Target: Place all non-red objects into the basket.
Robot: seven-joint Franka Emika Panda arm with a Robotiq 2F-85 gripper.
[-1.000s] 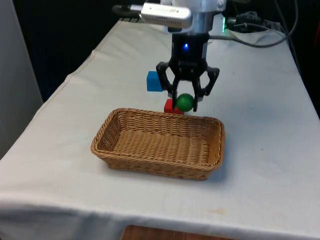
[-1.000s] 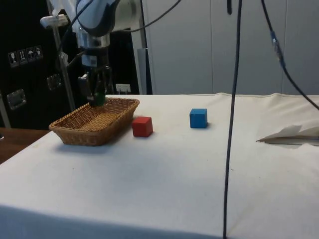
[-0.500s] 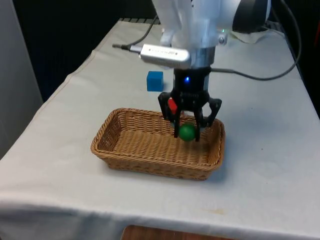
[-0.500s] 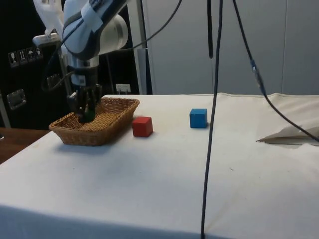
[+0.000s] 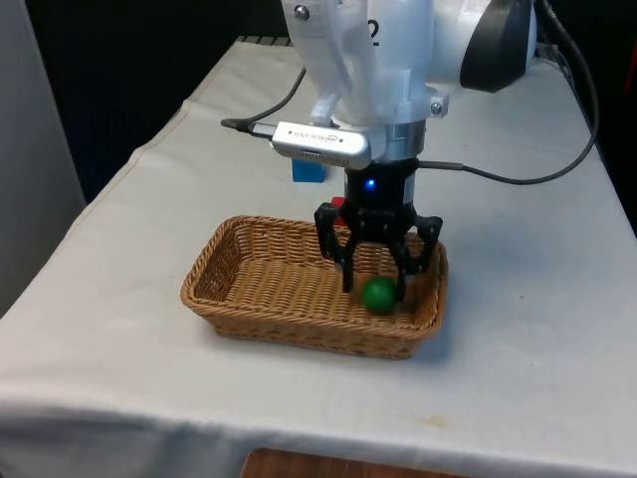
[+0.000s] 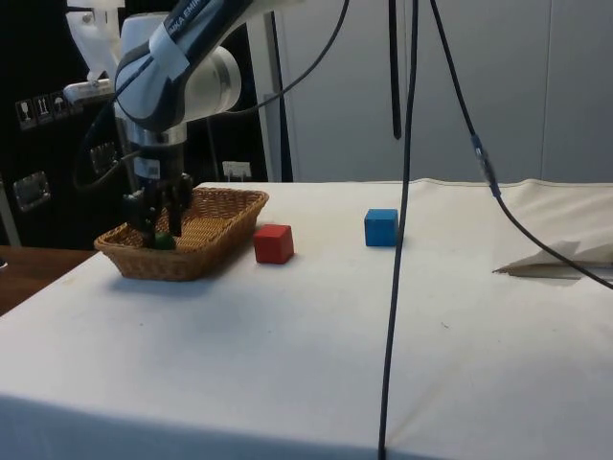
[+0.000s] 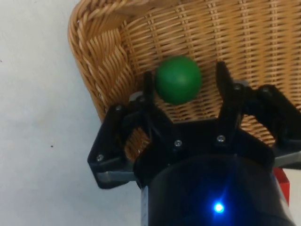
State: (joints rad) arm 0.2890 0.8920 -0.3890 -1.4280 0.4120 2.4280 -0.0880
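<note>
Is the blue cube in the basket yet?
No, the blue cube sits on the white cloth, well apart from the wicker basket.

Front, side, wrist: shared basket (image 5: 299, 339)

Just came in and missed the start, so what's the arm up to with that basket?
The gripper is down inside the wicker basket, at the end on the front view's right. Its fingers are spread and a green ball sits between them, apparently released onto the basket floor. A blue cube and a red cube sit on the white cloth outside the basket, so the blue cube is yet to go in.
</note>
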